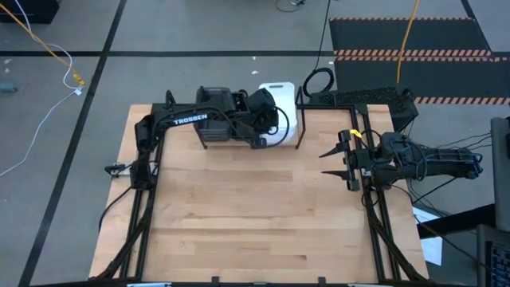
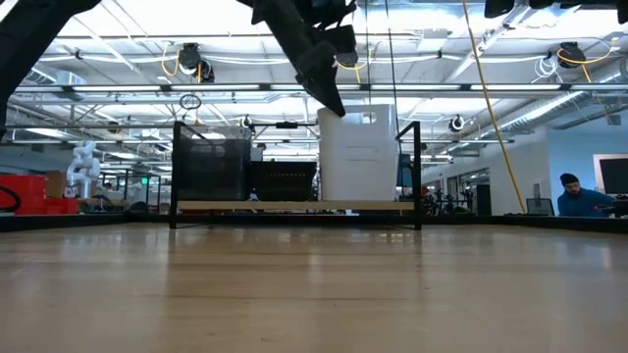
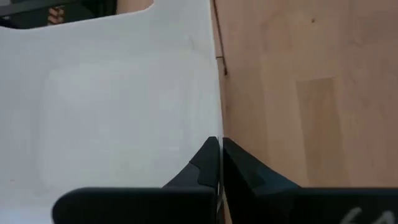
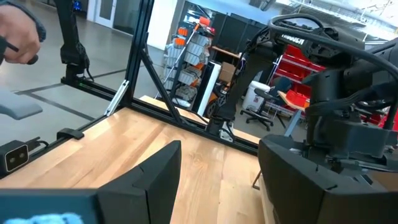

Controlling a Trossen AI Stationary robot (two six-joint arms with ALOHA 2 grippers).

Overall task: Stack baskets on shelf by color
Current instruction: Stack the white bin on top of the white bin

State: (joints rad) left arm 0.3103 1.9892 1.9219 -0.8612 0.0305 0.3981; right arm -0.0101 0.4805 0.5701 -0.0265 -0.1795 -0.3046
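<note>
Left pincer [image 3: 219, 163] is clamped on the white basket's [image 1: 280, 112] rim, at the right end of the shelf [image 2: 294, 207] on the far bench [image 1: 255, 215]. Right pincer [image 1: 333, 160] hangs half open at the right edge, well apart

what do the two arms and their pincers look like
Both arms are dark, near black. The left arm carries white TROSSEN lettering and loose black cables. The right pincer has two pointed black fingers, with a yellow tag behind them. The left pincer has wedge-shaped black fingers.
</note>
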